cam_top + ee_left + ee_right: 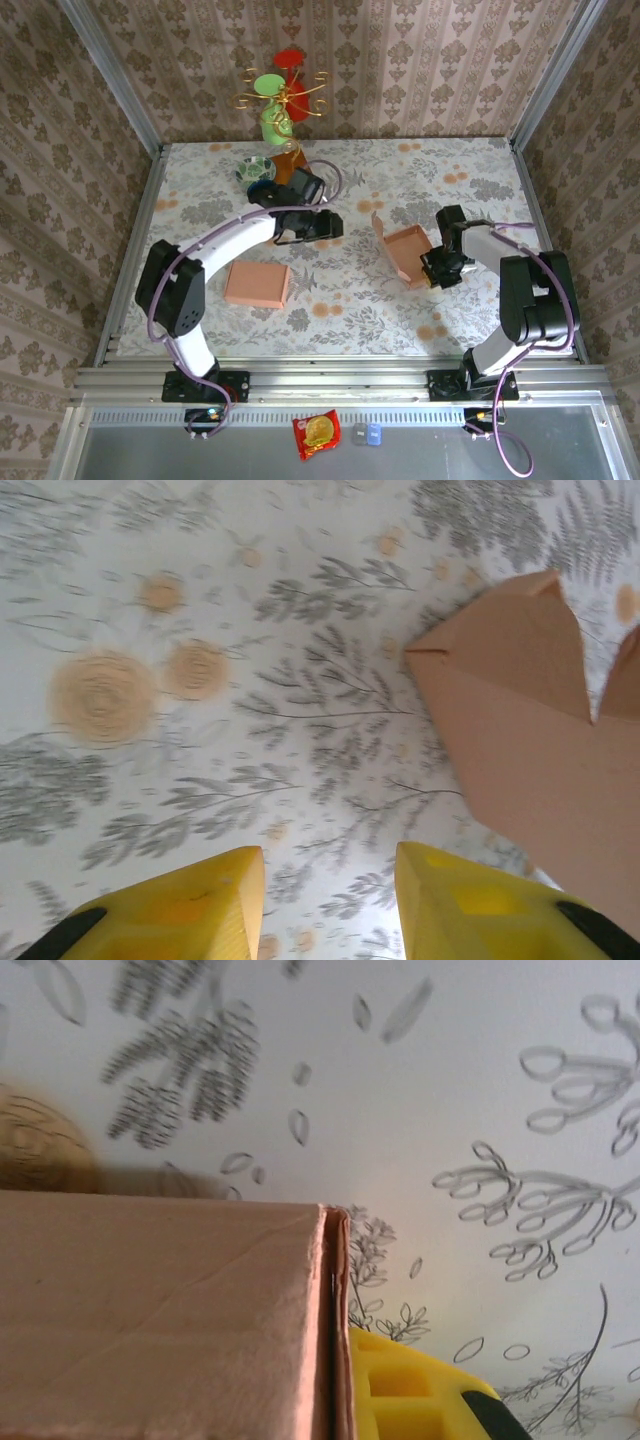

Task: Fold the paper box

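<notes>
Flower-patterned cloth is covering the table (470, 180), with wallpapered walls closing it in. From the right wrist, the paper box (150, 1310) is hiding one finger of the right gripper (440, 268). The other yellow finger (410, 1390) is pressing against the doubled wall edge, so the jaws are clamping that wall. The box is standing half-open right of centre. The left gripper (330, 880) is hovering just beside its raised flap, fingers apart, holding nothing. A second, flat box (257, 284) is lying near the left arm.
</notes>
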### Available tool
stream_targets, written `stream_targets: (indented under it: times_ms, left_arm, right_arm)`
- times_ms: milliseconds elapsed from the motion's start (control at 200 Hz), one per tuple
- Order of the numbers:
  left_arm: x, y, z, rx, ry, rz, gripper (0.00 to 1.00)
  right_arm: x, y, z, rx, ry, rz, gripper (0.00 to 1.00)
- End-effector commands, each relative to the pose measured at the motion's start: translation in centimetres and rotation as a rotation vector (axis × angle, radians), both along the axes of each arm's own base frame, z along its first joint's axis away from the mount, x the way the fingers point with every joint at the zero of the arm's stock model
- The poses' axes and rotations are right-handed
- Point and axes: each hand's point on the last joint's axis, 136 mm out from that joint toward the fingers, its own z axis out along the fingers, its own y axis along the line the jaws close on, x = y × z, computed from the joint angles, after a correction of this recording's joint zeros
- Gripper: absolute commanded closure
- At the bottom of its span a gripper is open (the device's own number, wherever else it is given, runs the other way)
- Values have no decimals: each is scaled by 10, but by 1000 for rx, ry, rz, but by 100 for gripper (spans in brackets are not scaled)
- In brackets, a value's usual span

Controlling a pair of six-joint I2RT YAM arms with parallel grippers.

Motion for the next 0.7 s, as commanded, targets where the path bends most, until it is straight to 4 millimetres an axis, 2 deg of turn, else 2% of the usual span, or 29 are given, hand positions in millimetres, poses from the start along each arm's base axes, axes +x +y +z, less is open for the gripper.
stream_targets:
  times_ms: [0,145,310,435,635,650,695]
  left_arm:
    - [-12,-32,-8,-81,70,-36,61]
    - [-14,-54,-11,-110,89,-67,61]
    - [-12,-66,-9,-130,91,-85,61]
    - [-10,-74,-7,-147,94,-88,61]
    - [-9,-79,-5,-149,88,-97,61]
    - [-9,-79,-4,-150,88,-97,61]
    - [-9,-80,-4,-150,85,-100,61]
  right_arm:
    - [0,9,3,68,-2,-113,97]
    - [-1,11,5,84,-11,-121,82]
    - [0,12,13,89,-39,-91,73]
    - [7,10,33,73,-93,-40,67]
    - [18,3,76,17,-206,107,57]
    - [20,1,86,7,-243,124,56]
    - [25,-2,100,-21,-295,186,52]
